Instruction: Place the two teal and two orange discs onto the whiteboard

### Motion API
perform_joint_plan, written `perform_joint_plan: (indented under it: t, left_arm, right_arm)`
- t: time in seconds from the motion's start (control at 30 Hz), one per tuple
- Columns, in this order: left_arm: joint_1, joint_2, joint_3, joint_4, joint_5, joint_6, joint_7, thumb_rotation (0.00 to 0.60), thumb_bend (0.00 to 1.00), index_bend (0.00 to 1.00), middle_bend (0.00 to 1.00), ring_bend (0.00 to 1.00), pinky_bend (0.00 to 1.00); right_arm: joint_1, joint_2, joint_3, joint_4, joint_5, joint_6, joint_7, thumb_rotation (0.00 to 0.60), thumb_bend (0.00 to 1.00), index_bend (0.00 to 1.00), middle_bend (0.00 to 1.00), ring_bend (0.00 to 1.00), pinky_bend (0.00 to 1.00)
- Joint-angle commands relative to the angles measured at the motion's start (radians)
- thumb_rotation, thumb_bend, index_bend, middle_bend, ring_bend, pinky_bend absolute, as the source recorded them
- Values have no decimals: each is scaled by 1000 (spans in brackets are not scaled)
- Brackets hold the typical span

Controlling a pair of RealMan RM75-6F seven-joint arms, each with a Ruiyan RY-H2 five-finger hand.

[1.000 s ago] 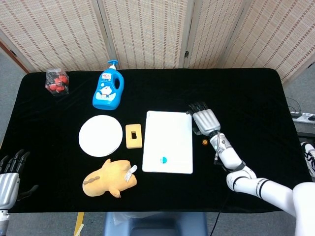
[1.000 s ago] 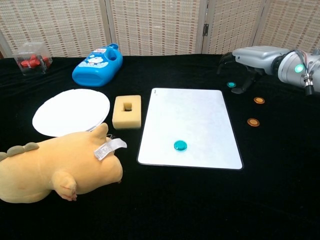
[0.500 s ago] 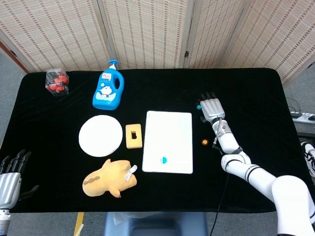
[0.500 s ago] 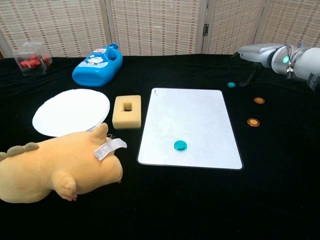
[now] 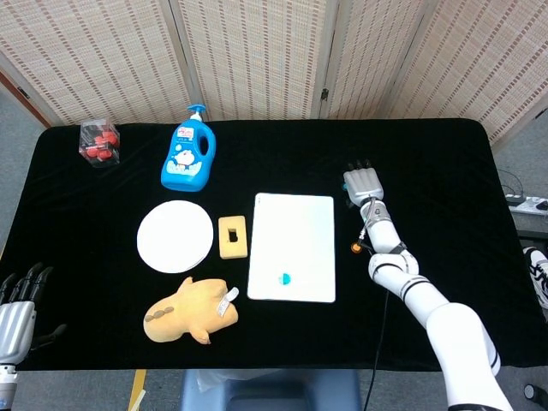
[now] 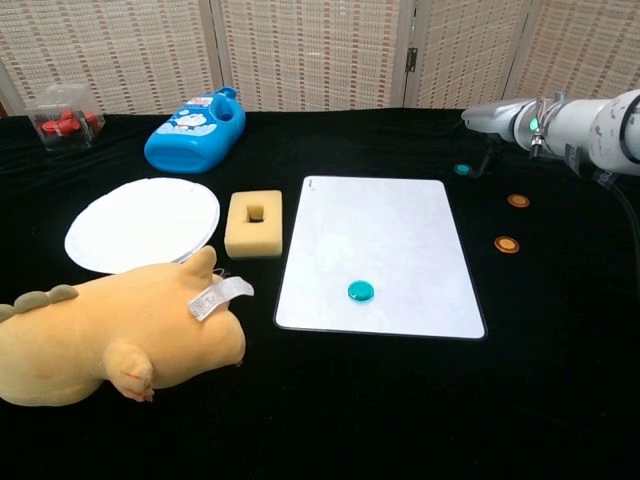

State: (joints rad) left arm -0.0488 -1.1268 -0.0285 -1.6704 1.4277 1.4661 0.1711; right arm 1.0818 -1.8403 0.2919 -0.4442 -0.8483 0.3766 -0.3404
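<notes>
Discs are the matter here, four small flat round pieces. One teal disc (image 6: 361, 291) lies on the white rectangular whiteboard (image 6: 380, 225), toward its 6 o'clock edge, glossy with a slightly raised rim. The second teal disc (image 6: 462, 169) rests on the black tablecloth (image 6: 330, 400) just off the board's 1 o'clock corner. Two orange discs sit off the board at its 3 o'clock side, well clear of its edge: the farther orange disc (image 6: 518, 200) and the nearer orange disc (image 6: 507, 244), both shiny with lighter centres.

Over the last second the right hand (image 5: 362, 184) has moved from the board's corner toward 12 o'clock on the table and now hovers flat over the second teal disc, fingers extended and holding nothing; one digit reaches down close to the disc, though contact cannot be made out. The discs lie where they did a second ago. That reads as one disc of four placed and the hand lining up for the second teal one, so the task is roughly a quarter done.

The left hand (image 5: 15, 300) rests released at the table's 8 o'clock corner, fingers apart.

Further out, at the board's 9 o'clock, are a yellow porous sponge block (image 6: 254, 224) with a square hole, a matte white round plate (image 6: 142, 222), and a soft yellow plush toy (image 6: 115, 330) with a fabric tag. At 11 o'clock lie a blue plastic pump bottle (image 6: 196, 128) and a clear box of red pieces (image 6: 65, 117).
</notes>
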Motion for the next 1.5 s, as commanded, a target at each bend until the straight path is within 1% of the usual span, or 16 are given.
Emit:
perform_joint_plan:
  t: [0.03,0.07,0.17,0.4,0.57,0.83,1.13,1.4,1.5]
  left_arm:
    - [-1,0,0,0,-1,-3,1,600,198,36,64,165,0]
    - [-2,-1,0,1,-1,-3,1,600,198,36,64,165,0]
    - [-2,-2,1,2,-1,-4,0,600,198,36,64,165,0]
    - [-1,-6,4,8,-5,-9,-7,600,199,36,64,165,0]
    - [-3,-10,4,12,-5,-13,-12,600,199,37,64,166,0]
    - [-6,-13,5,15,-5,-18,-13,600,199,37,64,167,0]
    - [-9,-16,5,13,-7,-23,-14,600,199,37,64,167,0]
    - [-7,-18,7,21,-8,-24,-23,600,199,37,64,167,0]
    - [-7,-20,8,25,-7,-23,-28,600,199,38,64,167,0]
  right_arm:
    - [11,-15,1,24,2,-21,3,600,575,311,135,32,0]
    - [13,-17,2,30,2,-27,4,600,627,311,135,32,0]
    - [21,-27,3,49,0,-37,6,600,724,311,135,31,0]
    - [31,-52,3,101,1,-63,-3,600,812,311,127,21,0]
    - [37,-70,8,142,8,-83,-13,600,815,307,107,8,0]
    - [35,-88,21,186,7,-99,-12,599,816,299,106,11,0]
    - [46,-101,38,220,-5,-115,-4,599,815,249,106,11,0]
    - [44,-109,42,229,-26,-121,-2,599,815,251,106,14,0]
    - [36,-101,41,208,-41,-109,9,598,815,289,109,18,0]
